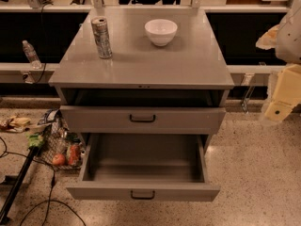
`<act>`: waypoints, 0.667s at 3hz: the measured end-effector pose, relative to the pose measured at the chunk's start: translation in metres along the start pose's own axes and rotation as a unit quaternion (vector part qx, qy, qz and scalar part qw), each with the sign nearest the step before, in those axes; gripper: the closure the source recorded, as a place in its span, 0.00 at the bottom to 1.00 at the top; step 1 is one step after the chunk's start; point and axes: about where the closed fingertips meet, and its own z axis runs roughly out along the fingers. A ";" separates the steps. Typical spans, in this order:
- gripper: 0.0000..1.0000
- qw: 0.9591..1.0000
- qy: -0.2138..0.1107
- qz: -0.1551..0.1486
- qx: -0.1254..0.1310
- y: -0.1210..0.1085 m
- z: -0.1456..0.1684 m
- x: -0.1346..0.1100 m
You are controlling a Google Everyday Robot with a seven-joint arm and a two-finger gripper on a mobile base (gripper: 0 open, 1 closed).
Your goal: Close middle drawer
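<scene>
- The middle drawer (143,161), a deep grey metal box with a flat front and a small black centre handle, sits low in the centre of the frame. It is pulled far out from the cabinet toward the bottom edge, and its inside is bare.
- Just above it, the upper grey drawer front (142,119), wider and with its own black handle, stands slightly out. A dark gap shows between it and the cabinet top.
- No drawer front is visible below the open one.
- The flat grey cabinet top (141,62) fills the upper centre.
- A tall silver patterned can (101,37) stands upright on its left rear part.
- A round white bowl (161,31) sits well apart from the can, at the centre rear.
- The gripper (278,108), a pale cream-yellow block, hangs at the right edge higher than the cabinet top. It is clear of the cabinet and touches nothing. I cannot tell whether it is open or closed.
- A clear plastic water bottle (31,53) leans on a ledge at the left edge.
- A wire basket of fruit and packets (59,147) lies on the speckled floor (254,173), just left of the open drawer.
- Black cables (47,206) trail across the lower left corner.
</scene>
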 end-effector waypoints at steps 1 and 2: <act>0.00 1.000 0.000 0.000 0.000 0.000 0.000 0.000; 0.15 1.000 -0.014 0.000 0.009 0.003 0.004 0.000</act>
